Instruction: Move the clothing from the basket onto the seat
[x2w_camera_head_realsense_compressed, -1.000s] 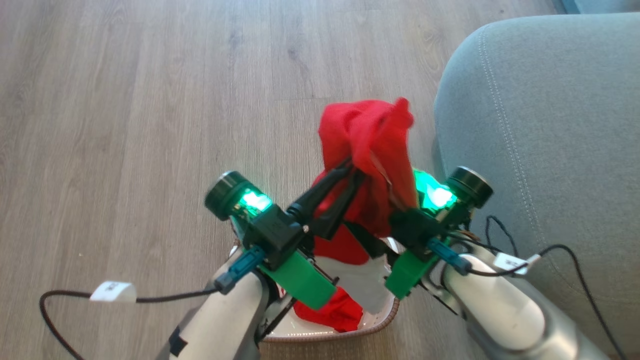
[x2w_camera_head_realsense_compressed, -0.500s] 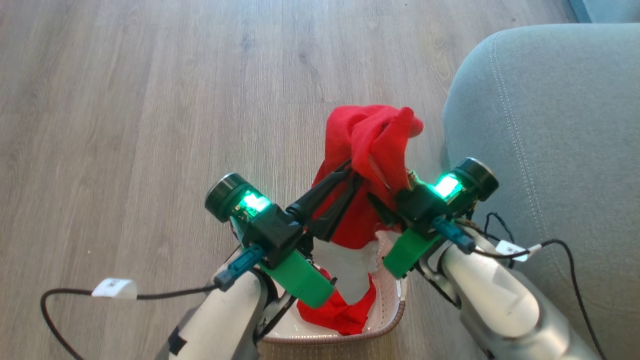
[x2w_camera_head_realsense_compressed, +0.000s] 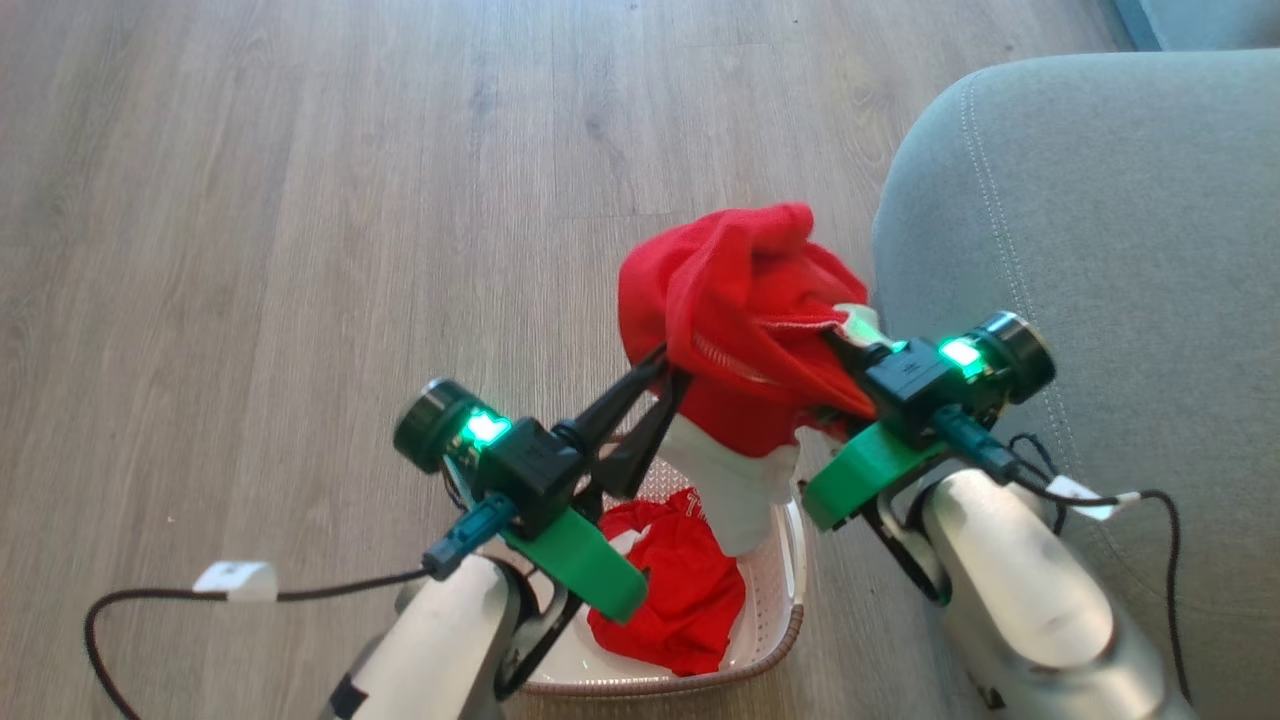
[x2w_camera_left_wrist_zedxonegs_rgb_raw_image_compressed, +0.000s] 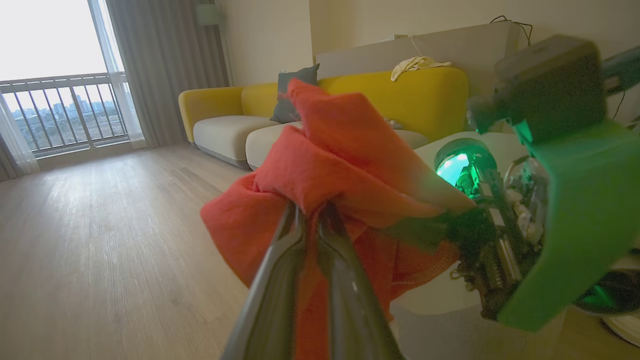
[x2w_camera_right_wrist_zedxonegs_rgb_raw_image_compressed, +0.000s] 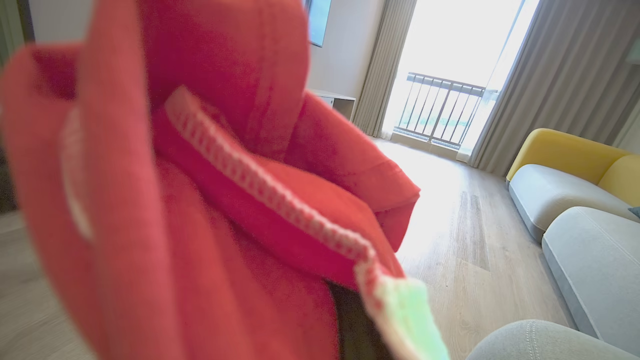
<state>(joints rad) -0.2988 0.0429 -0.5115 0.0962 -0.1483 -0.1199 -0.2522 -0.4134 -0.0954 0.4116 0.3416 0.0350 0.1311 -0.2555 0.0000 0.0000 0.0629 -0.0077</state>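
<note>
A red garment of the clothing (x2w_camera_head_realsense_compressed: 735, 300) hangs bunched in the air above the basket (x2w_camera_head_realsense_compressed: 785, 630), its white panel (x2w_camera_head_realsense_compressed: 735, 490) dangling down to the rim. My left gripper (x2w_camera_head_realsense_compressed: 672, 362) is shut on its left edge; in the left wrist view the two fingers (x2w_camera_left_wrist_zedxonegs_rgb_raw_image_compressed: 295, 235) pinch the red fabric (x2w_camera_left_wrist_zedxonegs_rgb_raw_image_compressed: 340, 165). My right gripper (x2w_camera_head_realsense_compressed: 838, 345) is shut on the right side of the same garment, its fingertips buried in the cloth. Red fabric (x2w_camera_right_wrist_zedxonegs_rgb_raw_image_compressed: 200, 200) covers most of the right wrist view. Another red garment (x2w_camera_head_realsense_compressed: 670, 590) lies inside the basket. The grey-green seat (x2w_camera_head_realsense_compressed: 1100, 230) stands just to the right.
Wooden floor (x2w_camera_head_realsense_compressed: 300, 250) stretches ahead and to the left. Black cables (x2w_camera_head_realsense_compressed: 1150, 500) trail from both wrists, the right one lying over the seat's edge. A yellow sofa (x2w_camera_left_wrist_zedxonegs_rgb_raw_image_compressed: 425, 95) and a balcony window (x2w_camera_left_wrist_zedxonegs_rgb_raw_image_compressed: 55, 100) are far across the room.
My right gripper has shut on the garment and swung right, towards the seat. The garment has risen, drawing its white panel out of the basket and uncovering the red garment below.
</note>
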